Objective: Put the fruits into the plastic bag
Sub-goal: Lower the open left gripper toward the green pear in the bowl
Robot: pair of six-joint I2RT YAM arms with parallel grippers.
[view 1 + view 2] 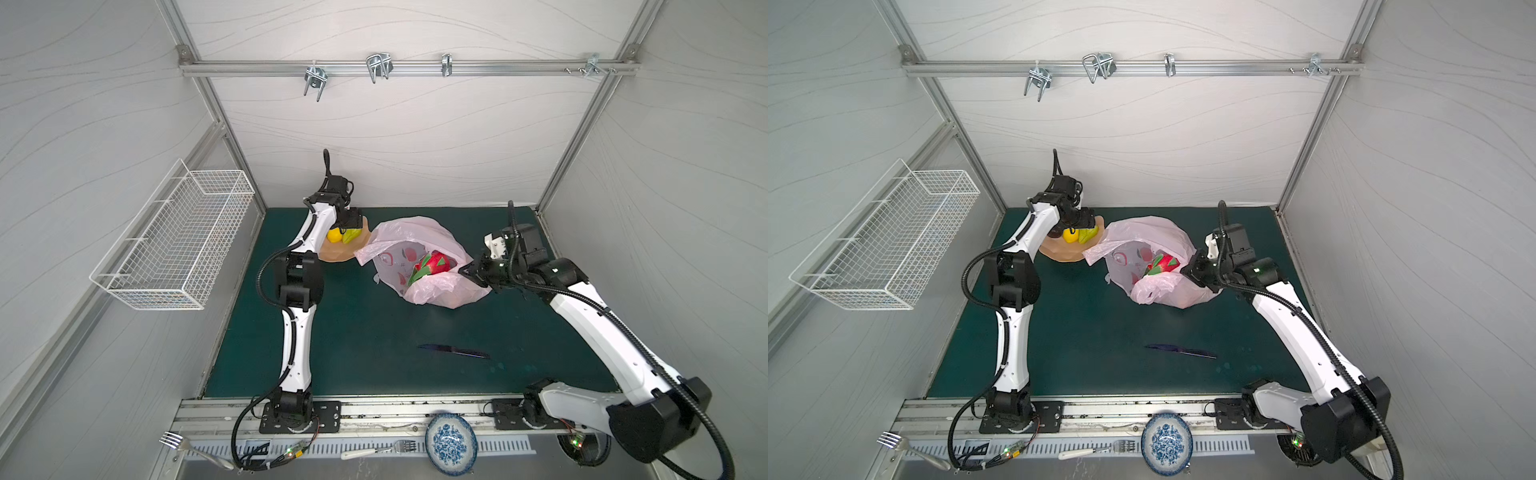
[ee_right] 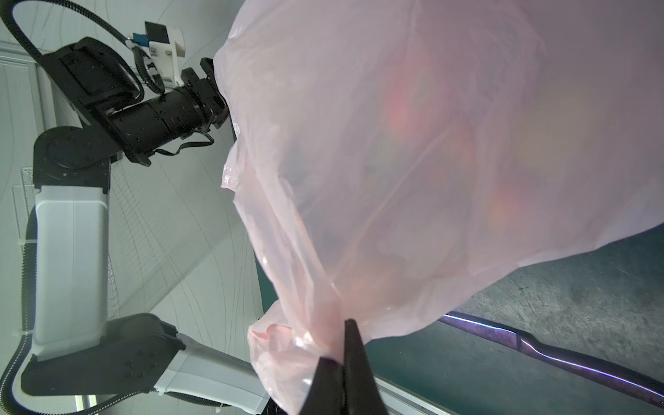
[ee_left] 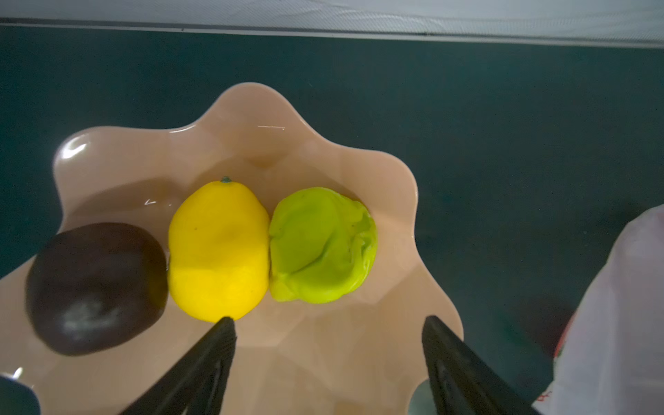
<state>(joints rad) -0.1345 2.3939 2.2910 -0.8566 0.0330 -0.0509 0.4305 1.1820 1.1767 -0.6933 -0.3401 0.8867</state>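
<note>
The right gripper [image 2: 347, 334] pinches the bag [image 1: 415, 237] by its rim, apparently to hold its mouth open at mid-frame in both top views, with the dragon fruit [image 1: 434, 262] inside. The left gripper [image 3: 328, 319] hangs wide and empty over the bowl [image 1: 332, 255] just left of the bag, seemingly lining up on the lemon [image 3: 219, 251] or pear [image 3: 319, 248] beside the dark fruit [image 3: 93, 287]. Apple prints show on the bag; no writing is legible.

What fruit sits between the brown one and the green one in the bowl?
The yellow lemon lies between the dark brown fruit and the green fruit, as the left wrist view shows.
</note>
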